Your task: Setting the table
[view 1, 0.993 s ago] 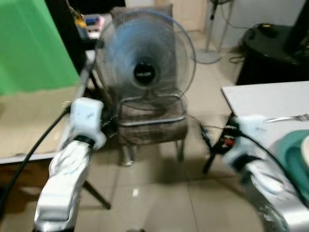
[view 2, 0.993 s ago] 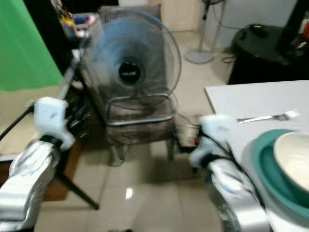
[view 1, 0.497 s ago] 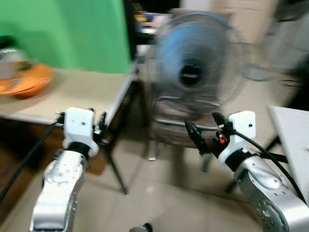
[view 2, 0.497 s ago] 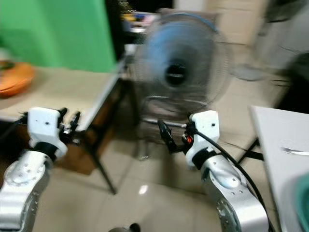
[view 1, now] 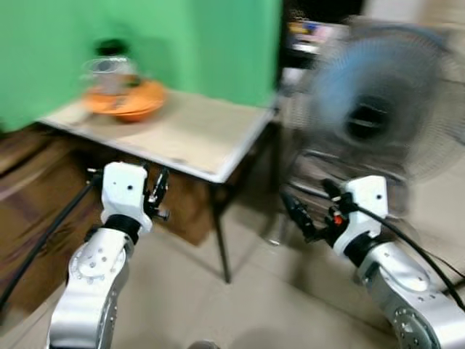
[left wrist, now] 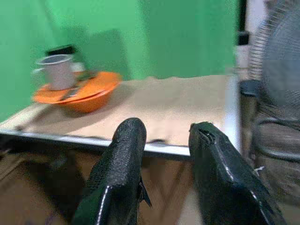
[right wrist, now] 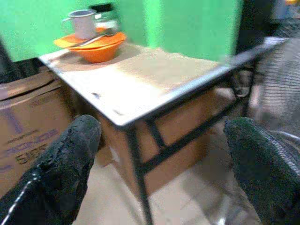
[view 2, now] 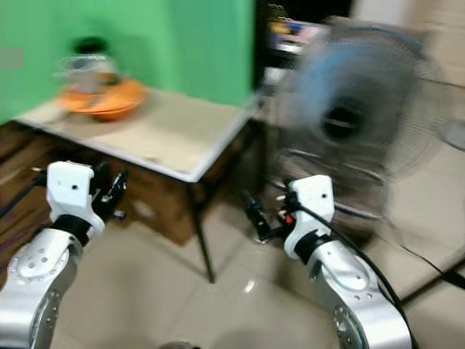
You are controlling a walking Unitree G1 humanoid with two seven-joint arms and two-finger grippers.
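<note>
An orange bowl (view 1: 125, 102) with an orange plate on it stands at the far end of a beige table (view 1: 196, 138) against a green wall. A metal mug (left wrist: 58, 71) and a utensil rest on the plate, and a dark-lidded jar (right wrist: 104, 15) stands behind. My left gripper (view 1: 158, 196) is held low in front of the table's near edge, open and empty. My right gripper (view 1: 298, 214) hangs off the table's right corner, fingers wide open, holding nothing. The head views are blurred.
A standing fan (view 1: 378, 120) sits on a chair just right of the table. Cardboard boxes (right wrist: 28, 126) lie under the table beside its black legs (view 1: 218, 240). Tiled floor (view 1: 240, 305) stretches below both arms.
The camera has swung left: the white table with the teal plate and fork has left the view, the beige table with the orange bowl has come in. Both arms stay raised in front.
</note>
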